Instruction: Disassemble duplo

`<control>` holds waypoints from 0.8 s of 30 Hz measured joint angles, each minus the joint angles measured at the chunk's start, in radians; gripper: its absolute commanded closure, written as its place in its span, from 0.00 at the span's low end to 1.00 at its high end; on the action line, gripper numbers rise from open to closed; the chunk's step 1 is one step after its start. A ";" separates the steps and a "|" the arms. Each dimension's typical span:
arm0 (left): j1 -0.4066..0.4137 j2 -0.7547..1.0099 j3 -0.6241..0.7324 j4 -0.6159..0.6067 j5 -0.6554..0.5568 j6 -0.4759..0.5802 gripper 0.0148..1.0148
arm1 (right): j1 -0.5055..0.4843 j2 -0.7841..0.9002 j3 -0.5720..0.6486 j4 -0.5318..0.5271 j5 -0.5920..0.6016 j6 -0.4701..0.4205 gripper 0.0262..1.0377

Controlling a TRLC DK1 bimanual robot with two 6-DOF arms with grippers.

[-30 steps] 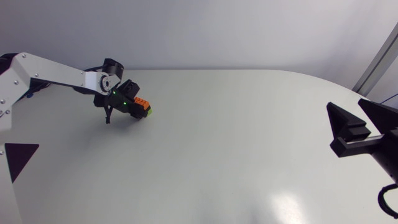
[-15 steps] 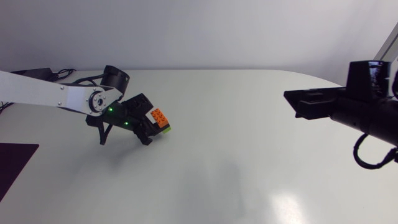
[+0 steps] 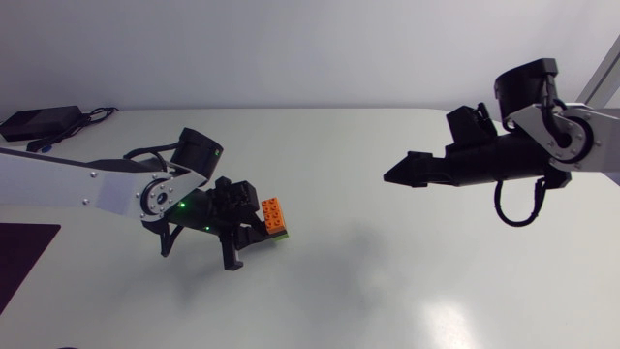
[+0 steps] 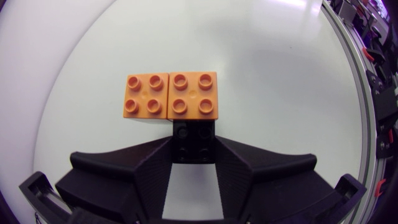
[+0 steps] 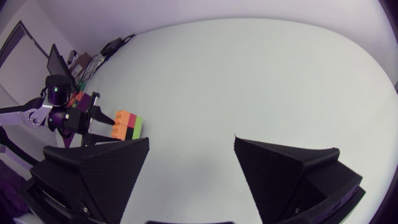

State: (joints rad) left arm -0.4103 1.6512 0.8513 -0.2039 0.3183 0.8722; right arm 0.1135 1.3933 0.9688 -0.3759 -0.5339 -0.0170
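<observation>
The fingers (image 4: 146, 180) of the left gripper (image 4: 193, 144) cover the sides of the black brick (image 4: 194, 132) in the left wrist view; the orange bricks (image 4: 169, 95) hide any layer beneath; overhead, the right arm (image 3: 581, 131) is cut off at the edge.

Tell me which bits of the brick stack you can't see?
Left wrist view: the two orange studded plastic bricks cover any layers beneath them; the matte black left gripper hides the small black brick's sides.
Head view: that gripper covers one side of the stack.
Right wrist view: the stack is too small to count bricks.
</observation>
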 measured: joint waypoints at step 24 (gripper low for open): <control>-0.129 0.075 0.064 -0.216 0.008 0.160 0.54 | 0.171 0.127 0.037 -0.135 -0.062 -0.375 0.04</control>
State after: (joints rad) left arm -0.5388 1.7264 0.9150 -0.4202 0.3260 1.0321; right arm 0.2840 1.5208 1.0058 -0.5106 -0.5957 -0.3916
